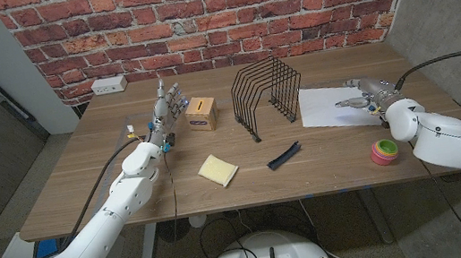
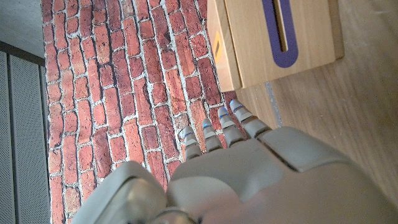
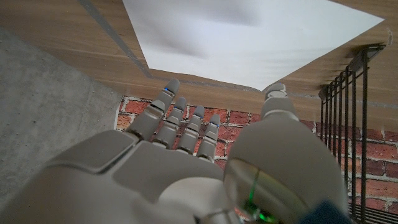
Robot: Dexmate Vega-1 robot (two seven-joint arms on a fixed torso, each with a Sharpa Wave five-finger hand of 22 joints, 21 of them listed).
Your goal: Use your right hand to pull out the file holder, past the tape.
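Red brick wall (image 1: 195, 7) behind wooden table (image 1: 84, 181)

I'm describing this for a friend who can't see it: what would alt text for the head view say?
A black wire file holder stands mid-table between two robot arms; the right hand hovers open over a white sheet of paper, the left hand stands open beside a small wooden box. Nearer the front lie a yellow sponge, a black strip and a tape roll.

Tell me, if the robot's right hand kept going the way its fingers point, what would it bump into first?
Probably the black wire file holder. The right hand hangs over the white paper, fingers aimed toward the holder. How high it hangs is unclear, so it might brush the paper first.
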